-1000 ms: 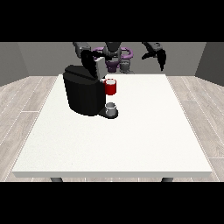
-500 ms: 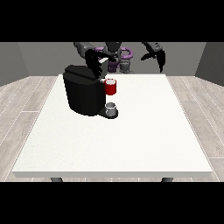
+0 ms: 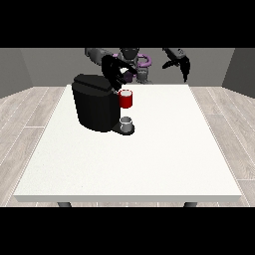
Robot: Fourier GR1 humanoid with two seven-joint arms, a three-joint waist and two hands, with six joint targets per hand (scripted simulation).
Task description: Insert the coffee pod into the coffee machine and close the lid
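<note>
**Hand over the coffee machine, second hand raised at the upper right**

Nearest the camera, the white worktop (image 3: 149, 164) spreads bare across the lower half of the frame. Left of centre stands the black coffee machine (image 3: 94, 107). On its base plate, at the machine's right side, sits a small grey thing (image 3: 126, 123); whether it is the coffee pod or a cup cannot be told. Directly above it is a red thing at the machine (image 3: 126, 99).

Just behind and above the red thing, the hand at the view's left (image 3: 115, 74) hovers at the machine's top right corner, its fingers curled downward. Whether they hold anything cannot be told; nothing grey shows plainly between them.

Farther back, at the upper right, the hand at the view's right (image 3: 180, 63) hangs well apart from the machine, beyond the worktop's far edge, fingers drooping and relaxed, holding nothing.

Pale wood flooring (image 3: 30, 109) flanks the worktop, with grey walls (image 3: 20, 69) behind.
</note>
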